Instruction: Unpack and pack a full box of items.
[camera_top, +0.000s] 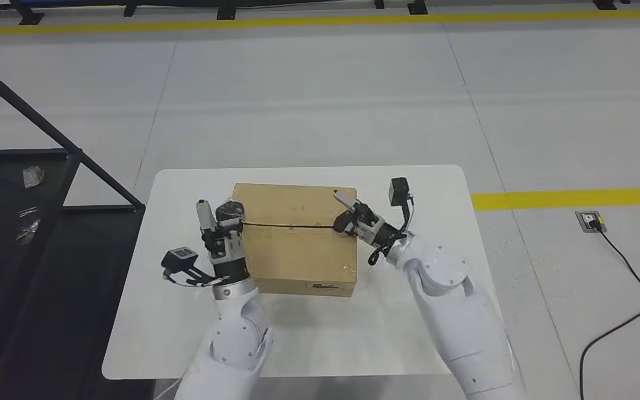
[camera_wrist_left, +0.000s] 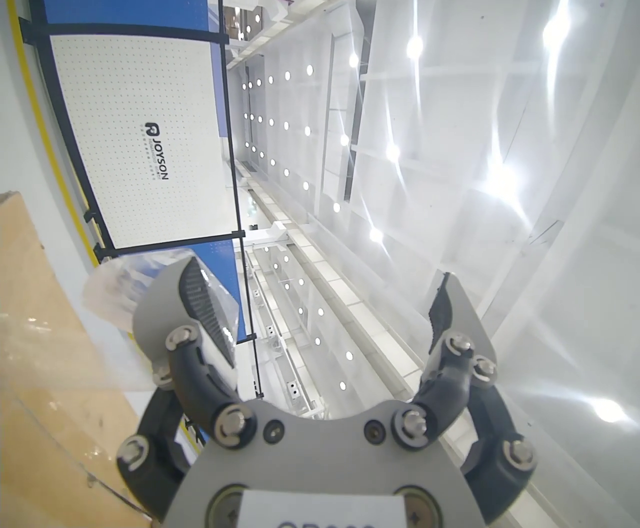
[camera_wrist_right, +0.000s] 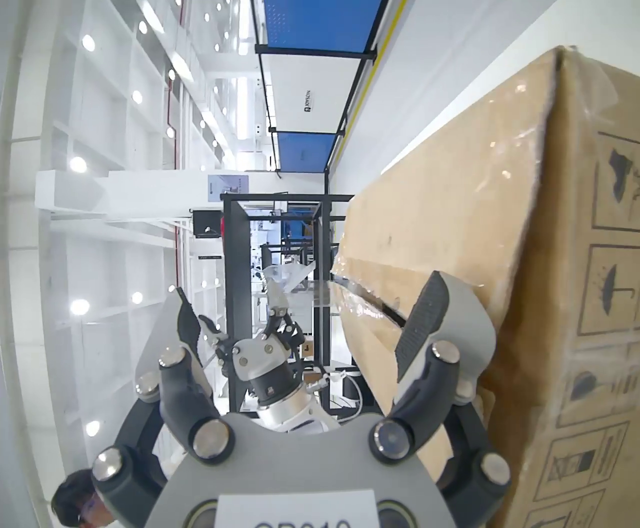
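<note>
A closed brown cardboard box (camera_top: 295, 240) lies in the middle of the white table, with a seam (camera_top: 290, 226) running across its top. My left gripper (camera_top: 218, 214) stands at the box's left end, pointing upward and open (camera_wrist_left: 320, 280). A scrap of clear tape (camera_wrist_left: 115, 292) clings to one of its fingers, beside the box's edge (camera_wrist_left: 40, 325). My right gripper (camera_top: 346, 214) is over the box's right end, open (camera_wrist_right: 306, 287). One finger (camera_wrist_right: 425, 320) rests against the box top (camera_wrist_right: 450, 200) by the taped seam (camera_wrist_right: 370, 302). In the right wrist view the left gripper (camera_wrist_right: 272, 307) stands farther off.
The white table (camera_top: 420, 320) has bare room in front of and to the right of the box. A black metal frame (camera_top: 40, 190) stands off the table's left side. A yellow floor line (camera_top: 540, 198) runs to the right.
</note>
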